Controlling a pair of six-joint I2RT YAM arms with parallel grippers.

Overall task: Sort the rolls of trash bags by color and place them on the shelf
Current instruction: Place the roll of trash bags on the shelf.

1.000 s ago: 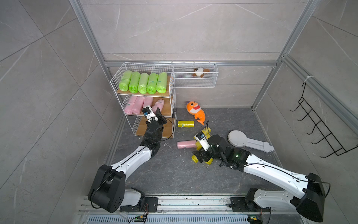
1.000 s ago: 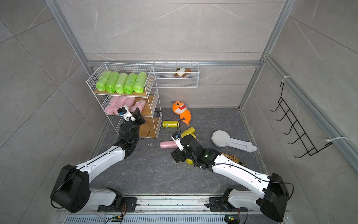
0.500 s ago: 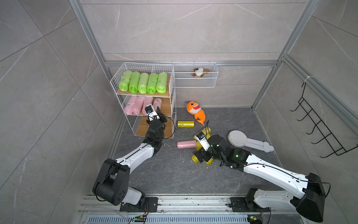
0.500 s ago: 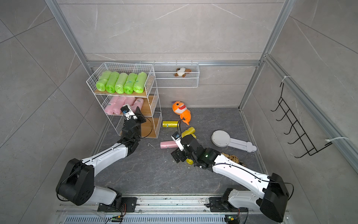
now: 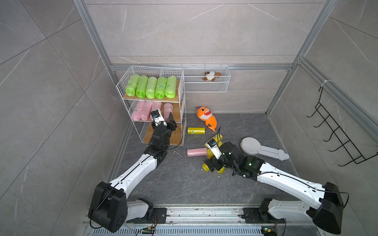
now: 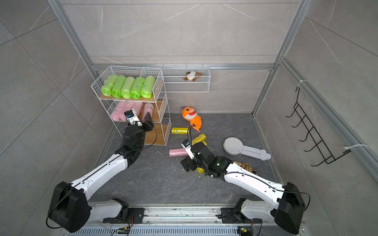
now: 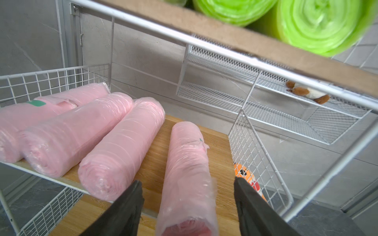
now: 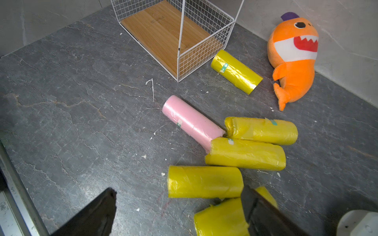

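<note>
Pink tier nearly filled: left gripper (image 7: 186,180), jaws spread, flanks without touching a pink roll (image 7: 187,161) on the shelf (image 7: 216,147); right gripper (image 8: 178,190), unclenched, hovers over yellow rolls (image 8: 204,181). Next, likely: fetch the stray pink roll (image 8: 190,120) ahead.

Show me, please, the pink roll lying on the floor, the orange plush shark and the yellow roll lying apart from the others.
pink roll on the floor (image 8: 190,121), right wrist view, middle of its side.
orange plush shark (image 8: 295,69), right wrist view, orange belly.
lone yellow roll (image 5: 196,130), in a top view, middle of its side.
</note>
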